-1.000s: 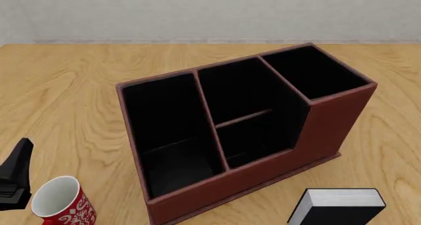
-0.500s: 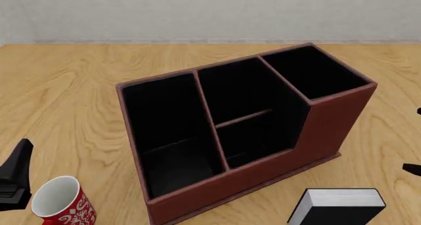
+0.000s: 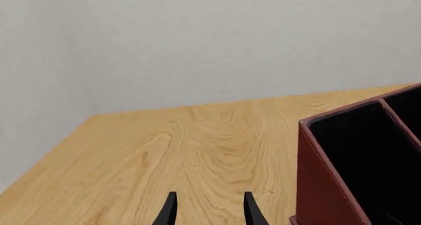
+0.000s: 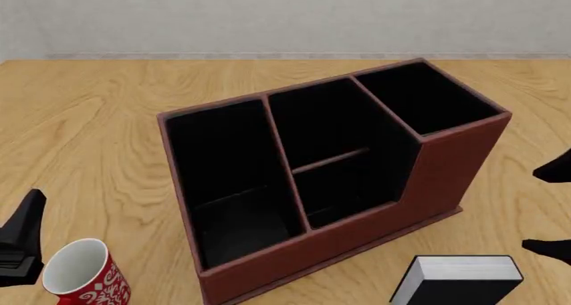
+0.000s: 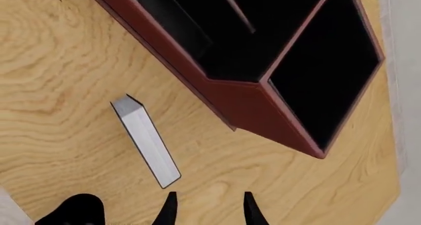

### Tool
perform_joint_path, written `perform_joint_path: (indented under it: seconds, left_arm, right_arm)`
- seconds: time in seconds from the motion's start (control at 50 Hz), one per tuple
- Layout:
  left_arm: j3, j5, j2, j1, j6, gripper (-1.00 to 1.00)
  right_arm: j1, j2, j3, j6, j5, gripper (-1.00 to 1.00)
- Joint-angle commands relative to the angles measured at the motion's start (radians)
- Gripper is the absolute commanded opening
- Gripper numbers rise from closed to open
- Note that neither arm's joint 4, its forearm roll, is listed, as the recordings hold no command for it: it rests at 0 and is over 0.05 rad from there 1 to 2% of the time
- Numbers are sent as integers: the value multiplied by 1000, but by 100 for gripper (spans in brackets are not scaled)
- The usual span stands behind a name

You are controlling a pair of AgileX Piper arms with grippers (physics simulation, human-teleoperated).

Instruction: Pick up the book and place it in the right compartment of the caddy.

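Note:
The reddish-brown caddy (image 4: 446, 168) fills the middle of the table in the front view, and its tall right compartment (image 4: 428, 101) holds nothing. The black book (image 4: 459, 281) with its white page edge stands on edge near the front edge, just in front of the caddy's right end. My right gripper (image 4: 551, 210) is open at the right edge, right of the book and apart from it. In the right wrist view the book (image 5: 146, 141) is beyond the open right gripper (image 5: 208, 210), beside the caddy (image 5: 243, 99). My left gripper (image 4: 23, 241) is open over bare wood (image 3: 209, 210).
A red-and-white mug (image 4: 85, 275) stands at the front left, right beside the left gripper. The caddy's left wall (image 3: 322, 180) rises close to the left gripper. A grey wall (image 4: 285, 17) closes the table's far side.
My right gripper's fingertips have come further into the front view from the right edge, toward the book. The left gripper, the book, the mug and the caddy have not moved.

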Motion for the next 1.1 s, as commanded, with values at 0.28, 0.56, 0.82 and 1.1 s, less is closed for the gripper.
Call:
perform_joint_path:
  seconds: [0.28, 0.56, 0.82, 1.1]
  left_arm:
    - [0, -5, 0, -1, 6, 100]
    - [0, -1, 0, 3, 6, 100]
    - [0, -1, 0, 2, 9, 100]
    - [0, -1, 0, 4, 15, 100]
  right_arm:
    - [26, -8, 82, 55, 0, 100]
    - [51, -17, 115, 91, 0, 100]
    - [84, -21, 136, 126, 0, 100]
    - [122, -14, 133, 141, 0, 100]
